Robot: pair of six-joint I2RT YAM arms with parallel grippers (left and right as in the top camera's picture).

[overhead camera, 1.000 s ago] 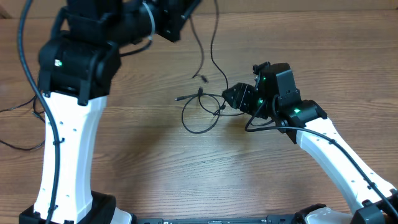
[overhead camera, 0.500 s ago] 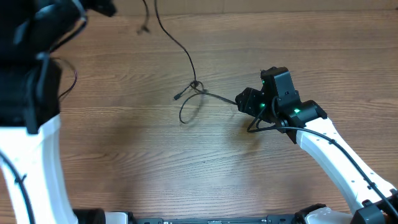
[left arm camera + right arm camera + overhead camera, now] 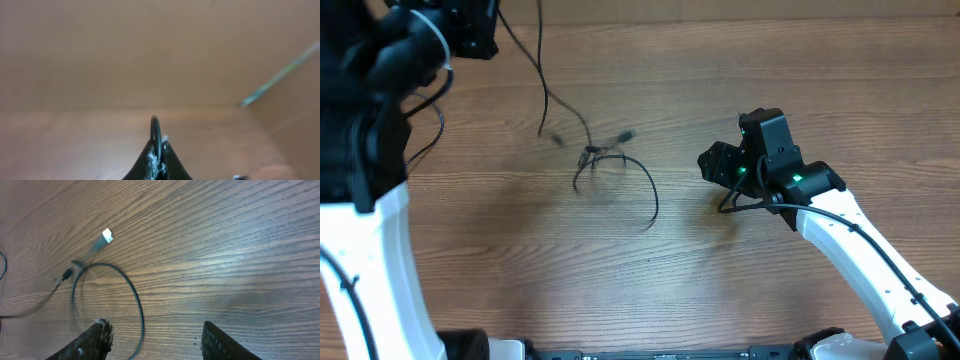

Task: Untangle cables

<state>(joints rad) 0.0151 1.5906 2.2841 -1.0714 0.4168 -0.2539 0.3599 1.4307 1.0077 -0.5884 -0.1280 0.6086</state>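
Note:
Thin black cables (image 3: 620, 170) lie knotted mid-table, with a loop and a curved tail reaching right. One strand rises from the knot to the upper left, up to my left gripper (image 3: 485, 20), which is lifted high and shut on that cable (image 3: 156, 132). My right gripper (image 3: 705, 160) hovers open and empty to the right of the tangle, apart from it. In the right wrist view the cable loop (image 3: 132, 292) runs between my open fingers (image 3: 157, 335), and a silver-tipped plug (image 3: 106, 235) shows blurred further off.
The wooden table (image 3: 670, 270) fills the view. Thicker black arm wires (image 3: 360, 170) hang along the left arm at the left edge. A thin green-tinted streak (image 3: 280, 75) crosses the right of the left wrist view.
My left gripper has pulled the cable up and left. The tangle has slid left across the table and has come free of my right gripper, which now stands open.

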